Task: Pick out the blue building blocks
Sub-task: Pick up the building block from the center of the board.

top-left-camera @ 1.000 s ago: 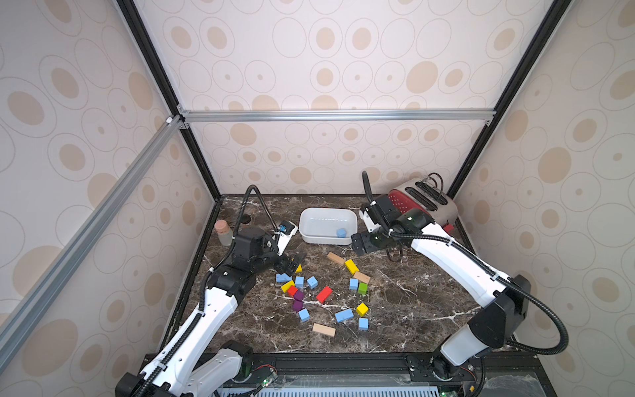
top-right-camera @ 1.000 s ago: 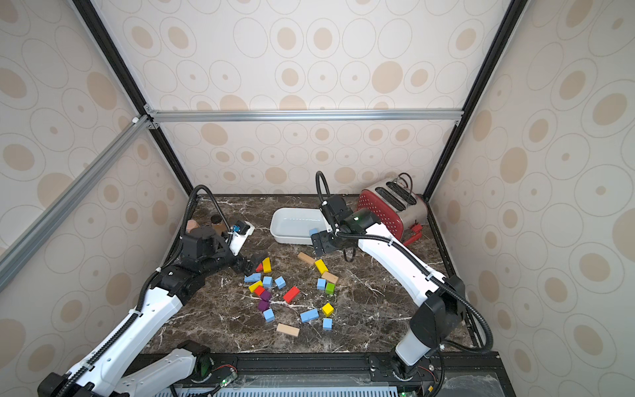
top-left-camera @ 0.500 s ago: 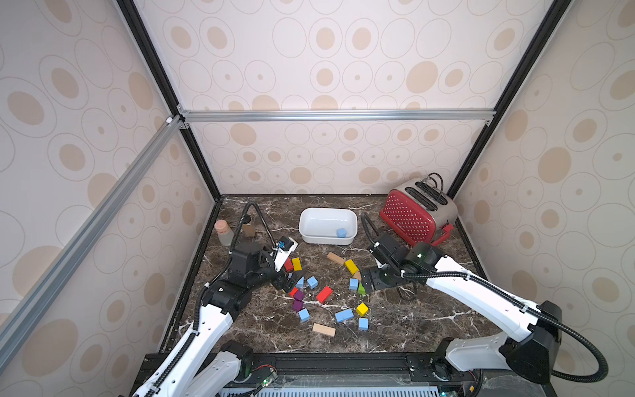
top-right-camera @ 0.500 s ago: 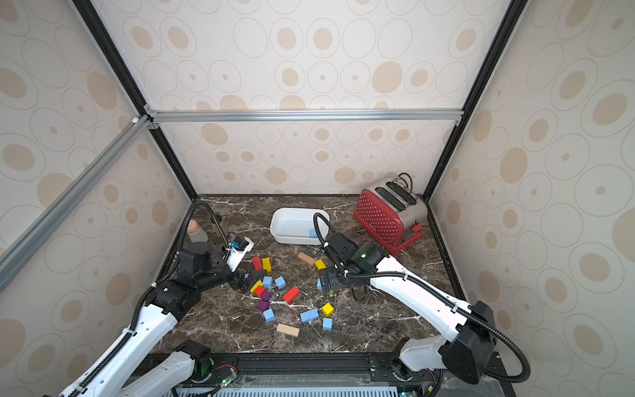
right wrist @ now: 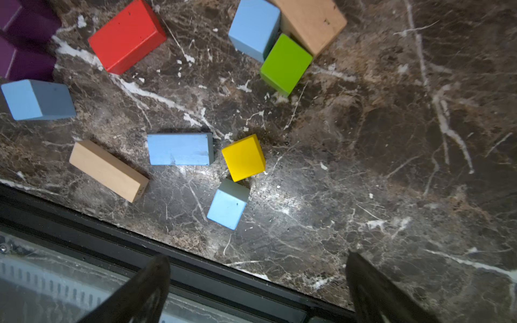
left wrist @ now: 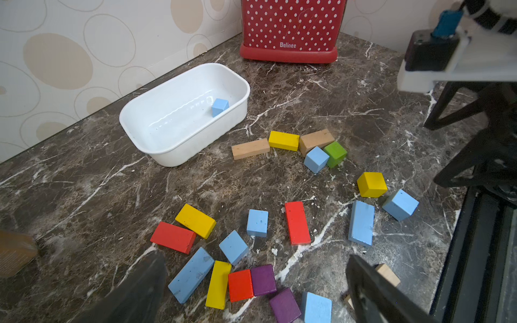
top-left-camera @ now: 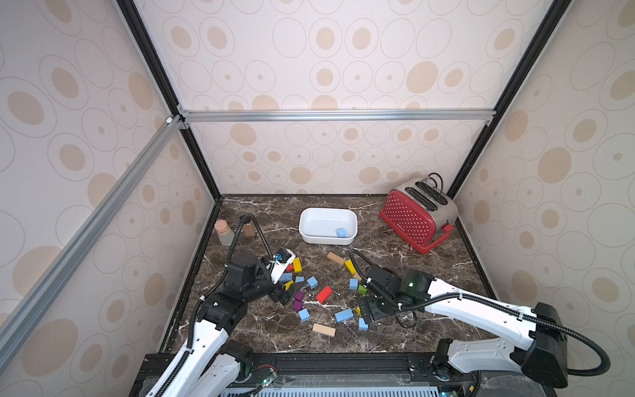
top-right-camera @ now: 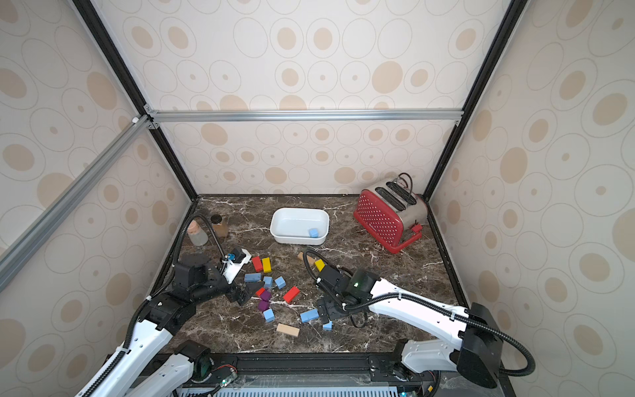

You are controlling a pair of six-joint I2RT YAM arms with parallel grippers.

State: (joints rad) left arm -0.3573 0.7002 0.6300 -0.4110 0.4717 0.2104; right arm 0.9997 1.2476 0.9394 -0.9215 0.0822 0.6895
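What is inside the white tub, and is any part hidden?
Inside the white tub lies one blue cube, at the end toward the red toaster. The rest of its floor looks bare; a strip behind the near wall is hidden.

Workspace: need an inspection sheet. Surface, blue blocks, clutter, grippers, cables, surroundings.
Surface: dark marble tabletop, white-veined, no spill seen.
Job's things: one blue cube in the white tub; seven blue blocks loose on the tabletop, among them a blue bar.
Clutter: red, yellow, purple, green and tan blocks mixed in; red toaster; cork-topped bottle and brown bottle at the back left.
Grippers: left gripper and right gripper both open, fingers empty, held well above the tabletop.
Cables: left arm hose arcs high; right arm hose loops outward; black cord on the toaster.
Surroundings: oval-print walls, aluminium rail.
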